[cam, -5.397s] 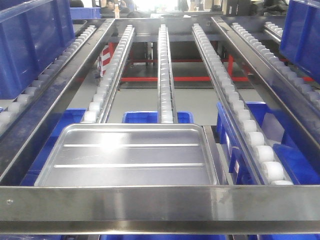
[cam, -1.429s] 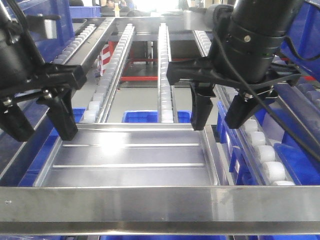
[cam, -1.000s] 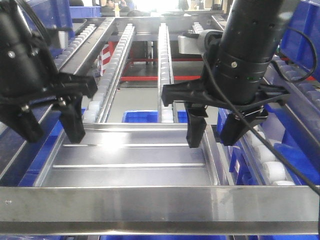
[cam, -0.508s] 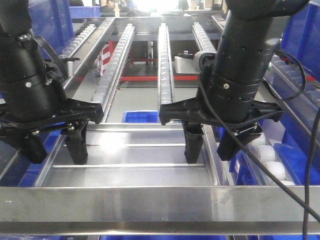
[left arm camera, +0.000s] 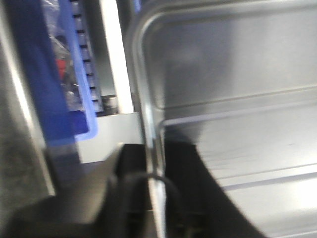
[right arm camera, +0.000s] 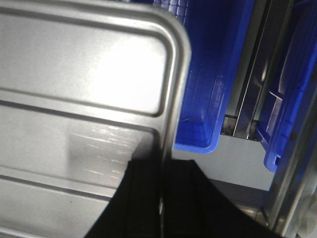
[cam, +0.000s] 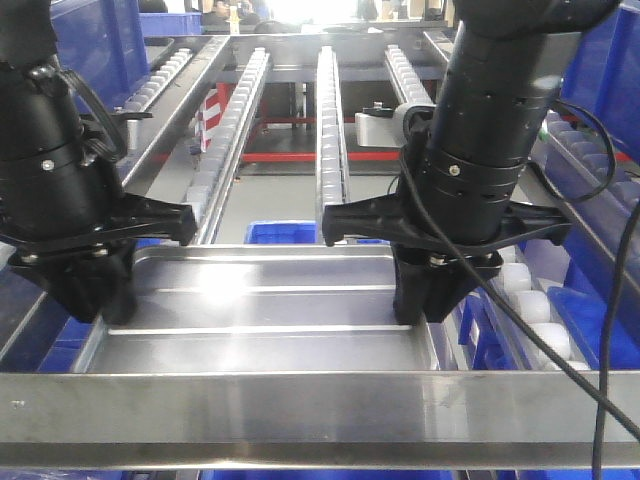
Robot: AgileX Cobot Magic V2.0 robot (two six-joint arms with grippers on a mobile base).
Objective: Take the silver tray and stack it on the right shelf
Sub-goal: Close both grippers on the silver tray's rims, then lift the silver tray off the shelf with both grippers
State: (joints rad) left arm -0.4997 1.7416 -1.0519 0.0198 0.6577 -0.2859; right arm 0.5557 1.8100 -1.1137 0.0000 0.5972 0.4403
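The silver tray [cam: 260, 310] lies flat on the roller rack just behind the front rail, its two raised ridges showing. My left gripper [cam: 95, 303] is shut on the tray's left rim, one finger inside and one outside. In the left wrist view the left gripper [left arm camera: 154, 198] pinches the thin rim of the tray [left arm camera: 237, 74]. My right gripper [cam: 432, 300] is shut on the tray's right rim. In the right wrist view the right gripper [right arm camera: 162, 198] clamps the rim near a rounded corner of the tray [right arm camera: 74, 74]. The right shelf is partly in view.
White roller tracks [cam: 330, 150] run away from me over the rack. A broad steel front rail [cam: 320, 415] crosses the bottom of the view. Blue bins [cam: 310, 232] sit below the rack, and tall blue bins stand at the upper left [cam: 100, 50] and upper right [cam: 610, 60].
Both arms came down over the tray with open jaws straddling its side rims. In the last half second both sets of jaws closed on the rims.
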